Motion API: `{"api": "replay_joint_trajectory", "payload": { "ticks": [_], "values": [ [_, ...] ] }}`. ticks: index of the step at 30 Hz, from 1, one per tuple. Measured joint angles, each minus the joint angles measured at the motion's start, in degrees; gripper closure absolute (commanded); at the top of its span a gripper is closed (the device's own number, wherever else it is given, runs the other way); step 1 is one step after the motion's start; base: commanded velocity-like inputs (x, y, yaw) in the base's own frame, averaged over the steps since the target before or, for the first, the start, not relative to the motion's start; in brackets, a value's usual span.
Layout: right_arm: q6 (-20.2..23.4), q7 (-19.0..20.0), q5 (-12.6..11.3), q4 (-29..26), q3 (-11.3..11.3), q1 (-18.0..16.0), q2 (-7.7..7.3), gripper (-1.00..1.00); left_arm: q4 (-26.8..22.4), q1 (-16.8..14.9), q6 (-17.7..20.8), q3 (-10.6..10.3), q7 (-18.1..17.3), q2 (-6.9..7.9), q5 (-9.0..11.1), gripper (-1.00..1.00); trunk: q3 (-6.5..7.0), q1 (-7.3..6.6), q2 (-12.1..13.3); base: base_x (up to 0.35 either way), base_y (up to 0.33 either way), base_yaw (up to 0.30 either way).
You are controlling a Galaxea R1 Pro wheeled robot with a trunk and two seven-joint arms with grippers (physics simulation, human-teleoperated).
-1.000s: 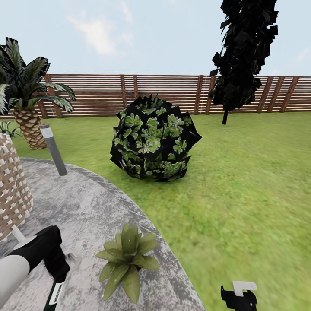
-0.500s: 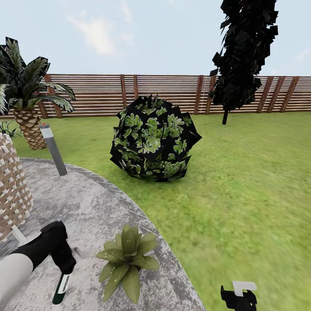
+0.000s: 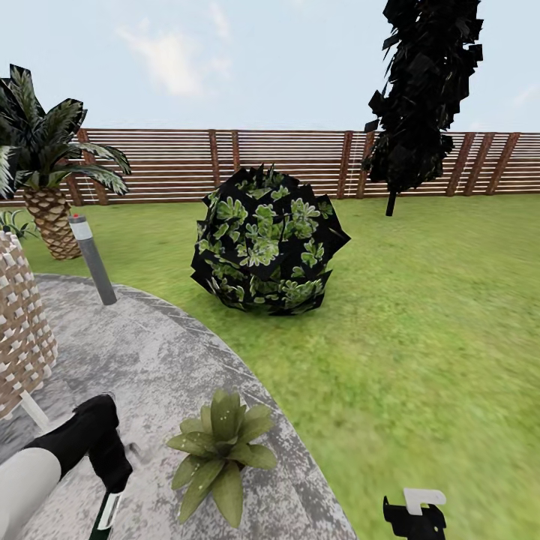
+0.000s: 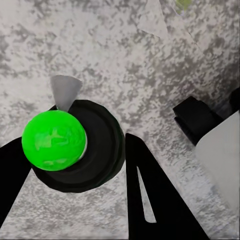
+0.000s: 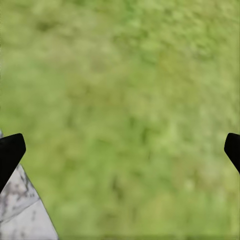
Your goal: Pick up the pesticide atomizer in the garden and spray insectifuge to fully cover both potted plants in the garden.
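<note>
The atomizer (image 3: 105, 516) hangs upright in the left gripper (image 4: 75, 165), long axis near vertical, green end (image 4: 54, 139) facing the wrist camera, fingers (image 4: 152, 192) clamped on its sides. It is above the grey patio (image 3: 150, 352), just beside a potted plant (image 3: 217, 450) near the curved patio edge. Open lawn (image 3: 420, 337) lies under the right gripper (image 5: 120, 150), whose jaws are spread wide.

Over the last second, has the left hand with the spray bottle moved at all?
Yes. The left hand carried the pesticide atomizer a little closer to the potted plant on the paved patio.
</note>
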Motion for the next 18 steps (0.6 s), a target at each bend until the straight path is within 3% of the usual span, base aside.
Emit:
{"api": "replay_joint_trajectory", "payload": {
  "ticks": [3, 5, 10, 15, 18],
  "values": [
    [0.00, 0.00, -0.03, 0.00, -0.02, 0.00, 0.01, -1.00, 0.65, 2.80, -1.23, 0.24, 0.63, 0.88, 0.06, 1.00, 0.00, 0.00, 0.00, 0.000, 0.000, 0.000],
    [-0.01, 0.03, -0.03, 0.00, -0.03, 0.01, 0.04, -1.00, 0.76, 3.98, -3.02, 0.51, 2.86, 0.92, 0.22, 1.00, 0.00, 0.00, 0.00, 0.000, 0.000, 0.011],
    [0.00, -0.02, -0.04, -0.06, -0.05, 0.02, 0.02, -1.00, 0.59, 4.31, -3.23, 0.89, 4.23, 0.58, 0.70, 1.00, 0.00, 0.00, 0.00, 0.000, -0.063, 0.198],
    [-0.01, -0.03, -0.04, -0.08, -0.04, 0.07, 0.01, -1.00, 0.03, 4.25, -3.09, 0.79, 4.23, 0.40, 0.74, 1.00, 0.00, 0.00, 0.00, -0.024, -0.250, 0.271],
    [-0.01, -0.03, -0.04, -0.09, -0.05, 0.09, 0.01, -1.00, -0.13, 4.02, -3.02, 0.77, 4.31, 0.23, 0.75, 1.00, 0.00, 0.00, 0.00, -0.030, -0.267, 0.073]
  ]
}}
